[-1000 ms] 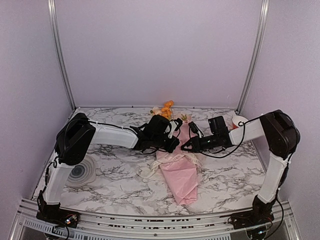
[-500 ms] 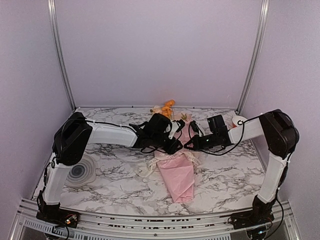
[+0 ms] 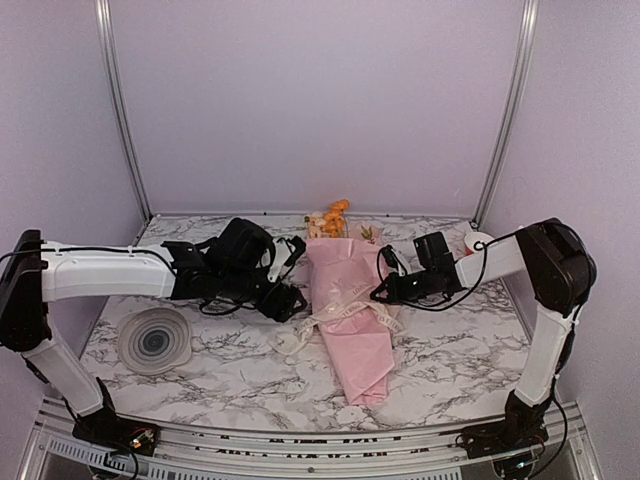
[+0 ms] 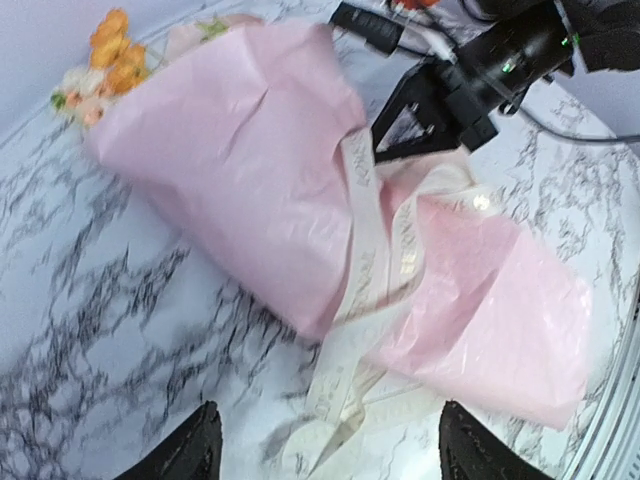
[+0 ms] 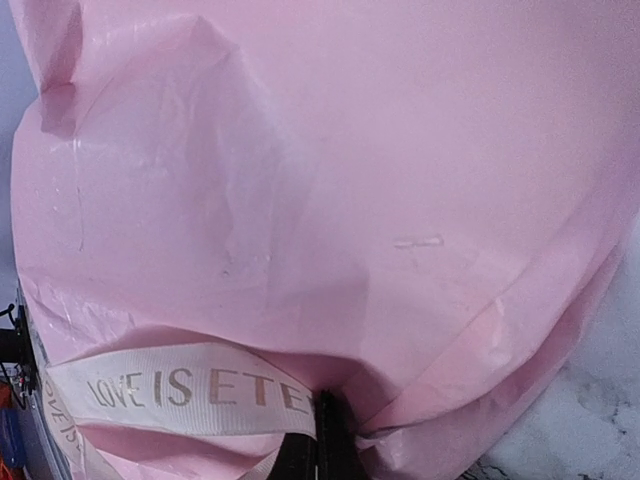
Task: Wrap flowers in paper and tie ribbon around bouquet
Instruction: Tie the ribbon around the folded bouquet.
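**Two grippers, one ribbon: tying stage**

Wrapping is judged complete. The paper [image 4: 230, 170] already forms a cone round the stems, so the step in hand is tying the ribbon [image 4: 362, 250].

1. Position. The bouquet [image 3: 345, 300] lies on the marble-patterned table [image 3: 450, 350] between the two arms. Its wide end points away from the bases, and the flowers [image 3: 330, 215] show there.
2. Right gripper [image 3: 380, 291]. Its jaws are closed, pinching the ribbon where it crosses the right flank of the cone.
3. Left gripper [image 4: 330, 455]. Its jaws stand apart and hold nothing. It sits to the left of the bouquet, clear of the paper.
4. Next move. The ribbon is draped across the cone's waist, but whether it is knotted cannot be told. The free tails lie loose on the table at the left flank. The left gripper would need to pick one up while the right keeps tension.

Materials:
- Paper: pale pink, slightly glossy, thin and creased. It is likely to dent under pressure.
- Ribbon: cream, flat, woven and limp, with printed lettering.
- Flowers: orange and whitish blossoms.
- Other items: a grey ringed disc [image 3: 155, 340] lies near left, and a small red-and-white bowl [image 3: 478, 242] stands far right.
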{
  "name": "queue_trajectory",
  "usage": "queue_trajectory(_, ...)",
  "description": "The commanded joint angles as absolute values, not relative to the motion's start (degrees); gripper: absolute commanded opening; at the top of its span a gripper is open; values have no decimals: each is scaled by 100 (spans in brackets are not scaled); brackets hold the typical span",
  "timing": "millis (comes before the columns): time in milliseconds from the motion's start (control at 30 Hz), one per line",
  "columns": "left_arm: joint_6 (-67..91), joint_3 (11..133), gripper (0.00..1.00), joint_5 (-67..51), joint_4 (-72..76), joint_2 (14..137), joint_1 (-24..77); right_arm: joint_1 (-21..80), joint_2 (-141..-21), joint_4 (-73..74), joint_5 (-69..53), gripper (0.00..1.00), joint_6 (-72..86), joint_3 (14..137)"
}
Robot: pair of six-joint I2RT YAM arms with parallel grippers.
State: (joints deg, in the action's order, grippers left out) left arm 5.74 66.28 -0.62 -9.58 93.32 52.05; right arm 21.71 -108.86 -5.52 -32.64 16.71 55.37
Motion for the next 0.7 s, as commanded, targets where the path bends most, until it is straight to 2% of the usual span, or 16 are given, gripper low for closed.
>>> queue_trajectory(0, 1417, 5830, 76, 267, -1583, 9477, 5167, 2119, -10955, -302, -3145, 0, 1613, 5710)
queue_trajectory(133, 1388, 5882, 76, 396, -1608, 9999, 5168, 2125, -10931, -231, -3133, 0, 1565, 5724)
queue_trajectory(233, 1437, 6007, 70, 148, -1629, 10273, 5168, 2119, -10871, -222, -3129, 0, 1567, 5675)
queue_trajectory(333, 1433, 5957, 53, 111, -1593, 10382, 5177, 2125, -10796, -224, -3108, 0, 1549, 5635)
queue_trajectory(533, 1313, 5713, 0, -102, -1237, 10353, 5170, 2111, -10769, -204, -3085, 0, 1544, 5650)
queue_trajectory(667, 1430, 5392, 0, 522, -1104, 9920, 5135, 2085, -10732, -160, -3021, 0, 1545, 5656)
